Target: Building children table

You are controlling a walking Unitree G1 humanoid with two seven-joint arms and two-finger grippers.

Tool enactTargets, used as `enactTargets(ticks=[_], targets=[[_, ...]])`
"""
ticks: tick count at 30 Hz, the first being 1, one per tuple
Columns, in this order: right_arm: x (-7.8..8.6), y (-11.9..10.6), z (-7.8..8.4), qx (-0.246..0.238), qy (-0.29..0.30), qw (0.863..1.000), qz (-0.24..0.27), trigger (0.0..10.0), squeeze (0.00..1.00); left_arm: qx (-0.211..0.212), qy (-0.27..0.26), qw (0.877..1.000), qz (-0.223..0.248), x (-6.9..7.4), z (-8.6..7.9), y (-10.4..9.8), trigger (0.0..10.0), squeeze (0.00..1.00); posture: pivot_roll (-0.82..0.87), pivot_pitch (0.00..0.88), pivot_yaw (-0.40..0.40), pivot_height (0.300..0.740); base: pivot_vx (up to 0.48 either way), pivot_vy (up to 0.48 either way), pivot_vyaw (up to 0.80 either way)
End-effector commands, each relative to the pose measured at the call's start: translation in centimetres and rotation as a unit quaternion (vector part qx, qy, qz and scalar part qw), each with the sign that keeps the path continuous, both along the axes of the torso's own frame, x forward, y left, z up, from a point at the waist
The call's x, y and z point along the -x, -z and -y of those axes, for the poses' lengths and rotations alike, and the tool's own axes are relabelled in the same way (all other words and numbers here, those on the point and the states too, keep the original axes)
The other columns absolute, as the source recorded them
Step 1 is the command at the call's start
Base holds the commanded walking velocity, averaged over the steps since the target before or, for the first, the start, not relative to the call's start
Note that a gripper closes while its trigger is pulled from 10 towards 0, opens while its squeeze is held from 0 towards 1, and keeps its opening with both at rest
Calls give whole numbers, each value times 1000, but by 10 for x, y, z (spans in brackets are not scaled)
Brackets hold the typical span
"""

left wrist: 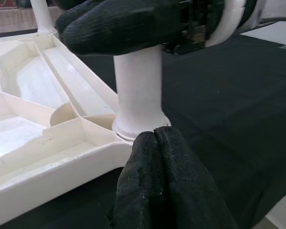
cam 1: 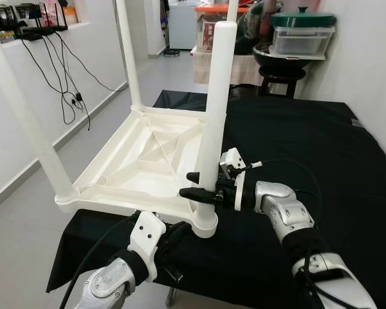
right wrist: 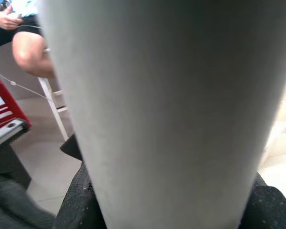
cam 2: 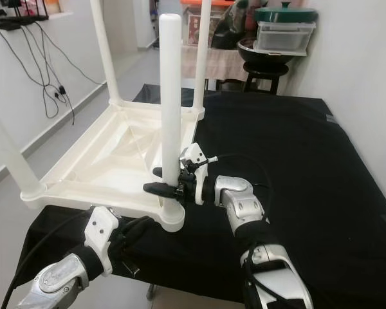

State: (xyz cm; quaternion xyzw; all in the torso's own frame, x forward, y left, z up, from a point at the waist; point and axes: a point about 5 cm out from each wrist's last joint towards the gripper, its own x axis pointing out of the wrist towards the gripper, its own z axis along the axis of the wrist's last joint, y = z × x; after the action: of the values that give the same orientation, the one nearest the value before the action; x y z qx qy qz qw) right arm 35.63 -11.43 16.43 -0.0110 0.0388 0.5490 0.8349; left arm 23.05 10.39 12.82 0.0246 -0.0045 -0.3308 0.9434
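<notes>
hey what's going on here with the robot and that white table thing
The robot is putting together a small white plastic table, which lies upside down on a black-covered surface with its legs pointing up. The right gripper is clamped around the near corner leg low down, just above its socket. The left gripper, fingers together, sits at the base of that same leg by the table's edge. Three other legs are already standing in their corners.

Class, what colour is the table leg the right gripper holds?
White; the table leg shows best in the left eye view.
</notes>
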Motion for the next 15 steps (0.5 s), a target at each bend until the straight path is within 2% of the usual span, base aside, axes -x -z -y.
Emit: enactTargets(ticks=[1, 4, 5, 6, 7, 8, 11, 12, 13, 14, 15], targets=[[-7, -2, 12, 3, 72, 997, 18, 0, 0, -3, 2, 1000, -8, 2, 1, 3, 10000, 0, 11, 0, -48, 740, 0, 0, 0], [-9, -1, 19, 9, 97, 995, 26, 0, 0, -3, 2, 1000, -9, 2, 1, 3, 10000, 0, 9, 0, -47, 740, 0, 0, 0], [-8, -2, 29, 12, 123, 992, 34, 0, 0, -3, 3, 1000, -9, 3, 1, 2, 10000, 0, 10, 0, -44, 740, 0, 0, 0], [-8, -2, 29, 12, 123, 992, 34, 0, 0, -3, 3, 1000, -9, 3, 1, 2, 10000, 0, 10, 0, -44, 740, 0, 0, 0], [-6, -3, 43, 18, 163, 986, 35, 0, 0, -2, 3, 1000, -9, 4, 0, 2, 10000, 0, -1, 0, -45, 740, 0, 0, 0], [0, -3, 63, 30, 236, 971, 37, 0, 0, -1, 3, 1000, -11, 5, -1, 2, 10000, 0, -7, 0, -47, 740, 0, 0, 0], [3, -3, 68, 34, 262, 964, 37, 0, 0, 0, 4, 1000, -11, 5, -2, 2, 10000, 0, -8, 0, -47, 740, 0, 0, 0], [13, 3, 81, 73, 371, 925, 34, 0, 0, 0, 5, 1000, -13, 5, -3, 2, 10000, 0, -15, 0, -44, 740, 0, 0, 0], [13, 3, 81, 73, 371, 925, 34, 0, 0, 0, 5, 1000, -13, 5, -3, 2, 10000, 0, -15, 0, -44, 740, 0, 0, 0], [24, 9, 84, 101, 419, 902, 29, 0, 0, 0, 5, 1000, -13, 5, -4, 2, 10000, 0, -22, 0, -42, 740, 0, 0, 0], [33, 13, 86, 118, 451, 884, 26, 0, 0, 0, 6, 1000, -14, 5, -4, 2, 10000, 0, -22, 0, -42, 740, 0, 0, 0]])
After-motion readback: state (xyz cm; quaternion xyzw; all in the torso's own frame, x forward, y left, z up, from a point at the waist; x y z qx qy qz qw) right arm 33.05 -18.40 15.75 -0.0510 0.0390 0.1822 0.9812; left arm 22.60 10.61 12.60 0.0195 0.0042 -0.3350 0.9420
